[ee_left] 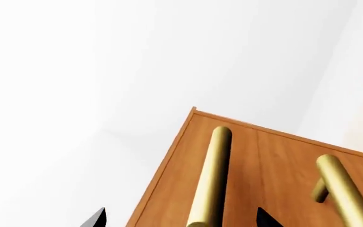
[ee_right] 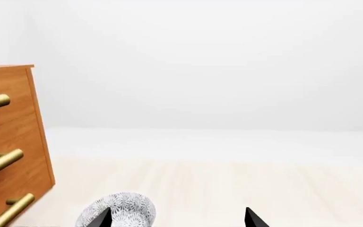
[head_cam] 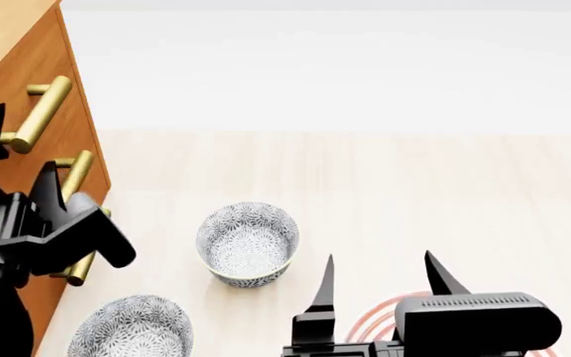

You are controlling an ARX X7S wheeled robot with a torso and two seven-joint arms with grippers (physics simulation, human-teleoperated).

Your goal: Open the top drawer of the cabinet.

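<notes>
The orange-brown cabinet [head_cam: 3, 26] stands at the left, its three drawers shut. The top drawer [head_cam: 38, 63] has a brass bar handle [head_cam: 42, 111]. My left gripper [head_cam: 18, 149] is open, with one fingertip on each side of that handle and not touching it. In the left wrist view the handle [ee_left: 211, 170] runs between the open fingertips [ee_left: 98, 218] in front of the top drawer's front [ee_left: 178, 175]. My right gripper [head_cam: 380, 286] is open and empty, high over the floor, away from the cabinet [ee_right: 14, 137].
Two patterned bowls sit on the pale wood floor beside the cabinet, one [head_cam: 247, 242] in the middle and one [head_cam: 131, 327] nearer me. A red-ringed round object [head_cam: 365, 325] lies partly hidden under my right gripper. A white wall rises behind.
</notes>
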